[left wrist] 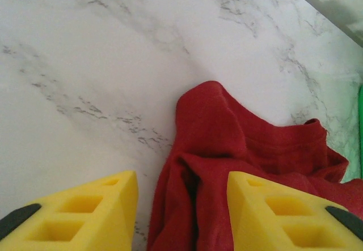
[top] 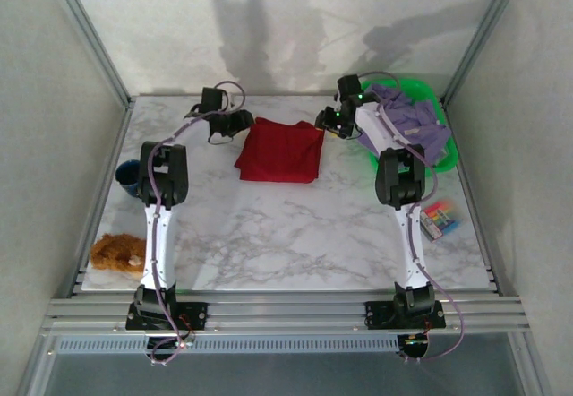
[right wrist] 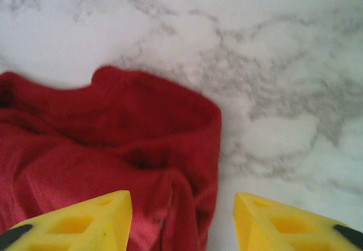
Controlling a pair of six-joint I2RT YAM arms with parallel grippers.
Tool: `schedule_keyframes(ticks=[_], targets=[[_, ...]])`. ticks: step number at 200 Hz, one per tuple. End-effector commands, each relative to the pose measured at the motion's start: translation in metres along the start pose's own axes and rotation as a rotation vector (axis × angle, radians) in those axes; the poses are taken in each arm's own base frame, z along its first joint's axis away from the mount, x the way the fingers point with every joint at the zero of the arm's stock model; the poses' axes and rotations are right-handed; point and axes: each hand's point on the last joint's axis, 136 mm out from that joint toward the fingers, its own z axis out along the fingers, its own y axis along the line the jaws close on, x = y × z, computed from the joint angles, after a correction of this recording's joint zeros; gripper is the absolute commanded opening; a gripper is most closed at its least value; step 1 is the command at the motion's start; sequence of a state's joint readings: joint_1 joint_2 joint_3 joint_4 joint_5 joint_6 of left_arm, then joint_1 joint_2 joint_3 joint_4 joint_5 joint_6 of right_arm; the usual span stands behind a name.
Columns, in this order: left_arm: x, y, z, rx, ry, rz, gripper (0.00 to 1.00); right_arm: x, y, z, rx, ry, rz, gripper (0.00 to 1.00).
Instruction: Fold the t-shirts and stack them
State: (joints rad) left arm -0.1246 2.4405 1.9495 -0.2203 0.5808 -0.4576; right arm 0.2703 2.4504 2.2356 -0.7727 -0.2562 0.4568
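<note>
Top external view: the deep red cloth t-shirt [top: 279, 151] lies folded into a rough rectangle on the white marble-pattern table [top: 295, 235], upper centre of the frame. The left gripper [top: 235, 124] sits at its upper-left corner and the right gripper [top: 329, 123] at its upper-right corner. The pale lavender cloth t-shirt [top: 414, 123] lies bunched in the bright green plastic basket [top: 445, 159], upper right. Left wrist view: yellow fingers [left wrist: 85, 211] stand apart, released, with red cloth lying loose between them. Right wrist view: same condition, nothing pinched. Caution: a raised cloth ridge sits against one finger in each wrist view; withdrawing without clearance could probably snag it and drag the fold open.
</note>
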Motion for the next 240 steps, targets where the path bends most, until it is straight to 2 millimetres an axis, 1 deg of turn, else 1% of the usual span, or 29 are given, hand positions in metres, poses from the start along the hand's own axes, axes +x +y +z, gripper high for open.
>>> schedule_keyframes(ticks=[1, 16, 29, 37, 48, 62, 69, 73, 82, 92, 98, 120, 123, 138, 150, 158, 179, 198, 220, 240], targets=[[-0.012, -0.03, -0.025, 0.041, -0.033, 0.065, 0.48, 0.009, 0.019, -0.031, -0.016, -0.013, -0.032, 0.53], [-0.009, -0.037, -0.034, 0.019, -0.045, 0.099, 0.49, 0.019, 0.022, -0.037, -0.008, -0.016, -0.047, 0.53], [-0.005, -0.049, -0.043, 0.01, -0.057, 0.116, 0.48, 0.028, 0.025, -0.044, -0.005, -0.025, -0.054, 0.53], [-0.001, -0.057, -0.049, 0.001, -0.058, 0.125, 0.48, 0.03, 0.028, -0.052, -0.007, -0.04, -0.053, 0.53], [0.007, -0.07, -0.054, -0.028, -0.059, 0.15, 0.47, 0.034, 0.028, -0.062, -0.011, -0.055, -0.041, 0.53], [0.025, -0.087, -0.056, -0.069, -0.053, 0.195, 0.47, 0.036, 0.028, -0.077, -0.008, -0.081, -0.034, 0.53], [0.034, -0.092, -0.055, -0.107, -0.049, 0.223, 0.45, 0.038, 0.026, -0.083, -0.005, -0.087, -0.033, 0.53], [0.041, -0.095, -0.054, -0.135, -0.045, 0.242, 0.44, 0.039, 0.026, -0.087, -0.005, -0.091, -0.035, 0.53], [0.054, -0.095, -0.049, -0.196, -0.036, 0.261, 0.39, 0.041, 0.025, -0.095, 0.0, -0.095, -0.035, 0.53], [0.071, -0.096, -0.039, -0.214, -0.008, 0.263, 0.29, 0.044, 0.023, -0.102, 0.01, -0.096, -0.039, 0.53], [0.082, -0.095, -0.033, -0.229, 0.009, 0.265, 0.22, 0.045, 0.02, -0.107, 0.017, -0.098, -0.038, 0.53], [0.112, -0.094, -0.015, -0.307, 0.028, 0.313, 0.01, 0.051, 0.015, -0.124, 0.013, -0.107, -0.018, 0.54], [0.114, -0.095, -0.012, -0.318, 0.027, 0.322, 0.0, 0.051, 0.015, -0.127, 0.007, -0.11, -0.011, 0.53], [0.132, -0.096, 0.001, -0.363, 0.047, 0.363, 0.0, 0.052, 0.016, -0.142, -0.011, -0.129, -0.001, 0.53], [0.142, -0.092, 0.01, -0.398, 0.072, 0.382, 0.0, 0.052, 0.016, -0.152, -0.012, -0.144, -0.005, 0.53], [0.148, -0.086, 0.015, -0.431, 0.083, 0.394, 0.0, 0.053, 0.016, -0.157, -0.009, -0.149, -0.008, 0.54], [0.159, -0.065, 0.024, -0.494, 0.112, 0.405, 0.0, 0.056, 0.01, -0.164, 0.003, -0.143, -0.002, 0.54], [0.165, -0.047, 0.03, -0.527, 0.134, 0.404, 0.0, 0.059, 0.01, -0.169, -0.007, -0.149, 0.003, 0.54], [0.165, -0.028, 0.035, -0.542, 0.154, 0.377, 0.0, 0.061, 0.009, -0.172, -0.005, -0.148, 0.001, 0.54], [0.158, -0.009, 0.033, -0.555, 0.155, 0.349, 0.0, 0.063, 0.008, -0.174, 0.003, -0.143, -0.004, 0.53]])
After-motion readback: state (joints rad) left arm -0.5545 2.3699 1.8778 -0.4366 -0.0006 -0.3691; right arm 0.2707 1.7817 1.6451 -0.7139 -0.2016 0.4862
